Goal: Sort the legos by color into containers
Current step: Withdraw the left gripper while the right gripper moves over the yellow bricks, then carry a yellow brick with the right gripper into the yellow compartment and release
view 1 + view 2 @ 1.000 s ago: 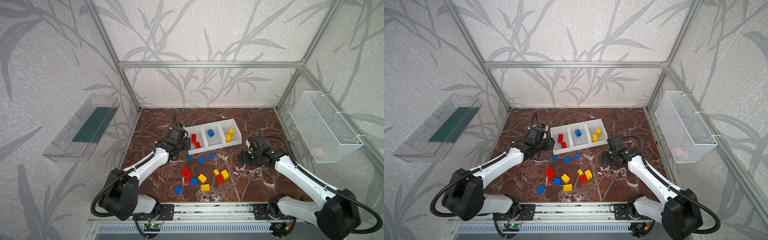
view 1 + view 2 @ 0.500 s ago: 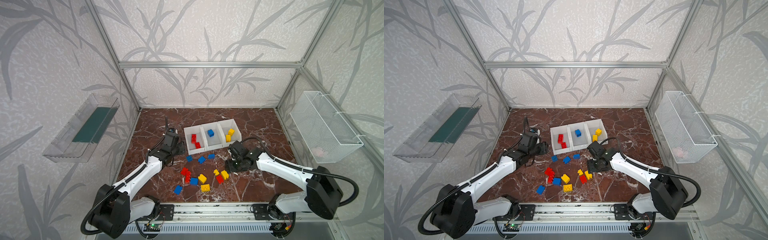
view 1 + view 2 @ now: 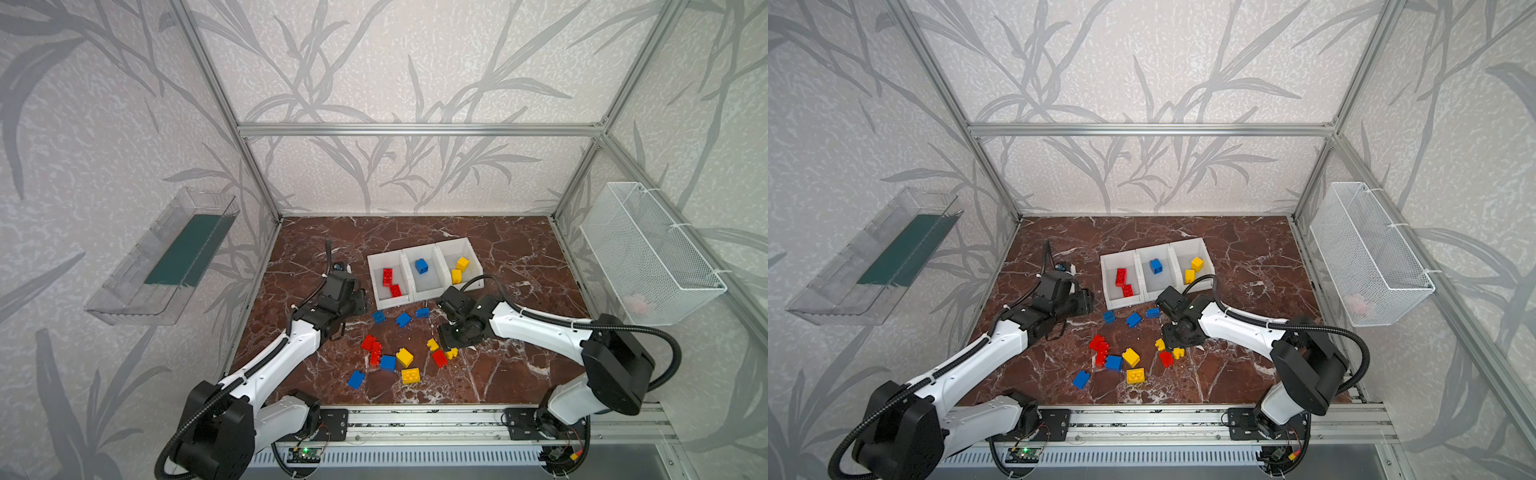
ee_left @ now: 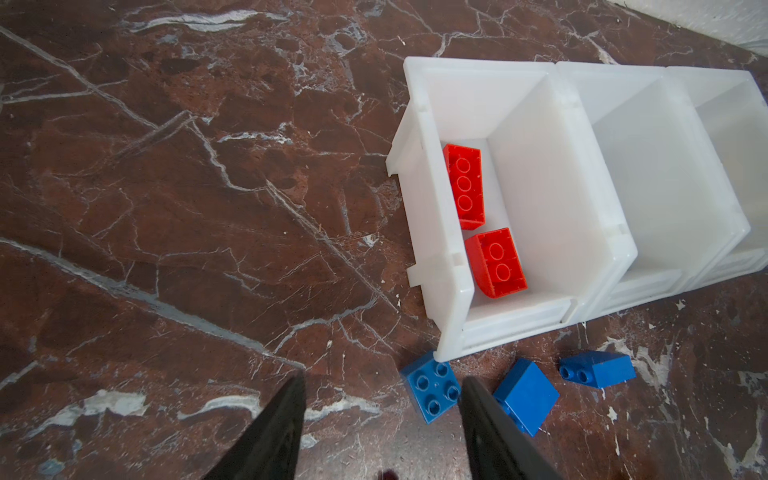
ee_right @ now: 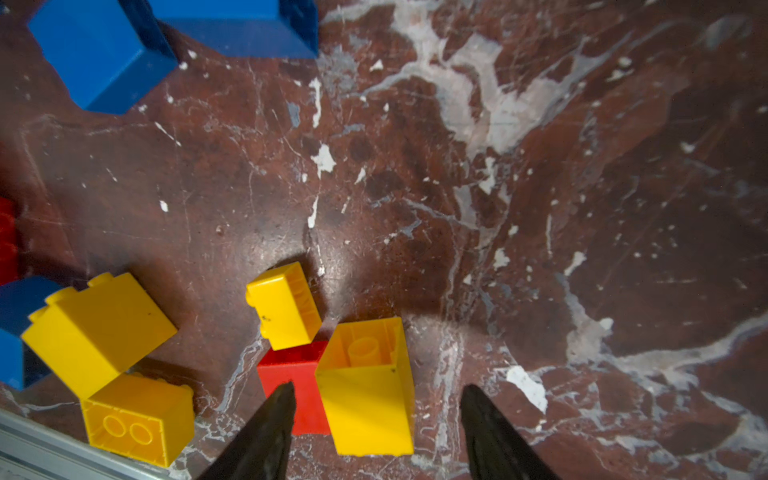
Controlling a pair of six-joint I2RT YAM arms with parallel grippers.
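1. The 3 white containers (image 3: 428,284) are sitting mid-frame in a top view, with the yellow one rightmost.
2. The right gripper (image 5: 376,386), the nearer one, is hanging released, its jaws straddling the target.
3. The left gripper (image 4: 382,380) is gaping empty beside a blue brick (image 4: 432,390).
4. The yellow brick (image 5: 365,374) is lying lower centre in the right wrist view, its long axis seemingly running along the jaws.

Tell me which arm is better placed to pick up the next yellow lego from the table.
Right. The right gripper hangs open over a yellow brick lying beside a red brick, with the yellow one between its jaws. The left gripper is open near the container holding red bricks, closest to a blue brick.
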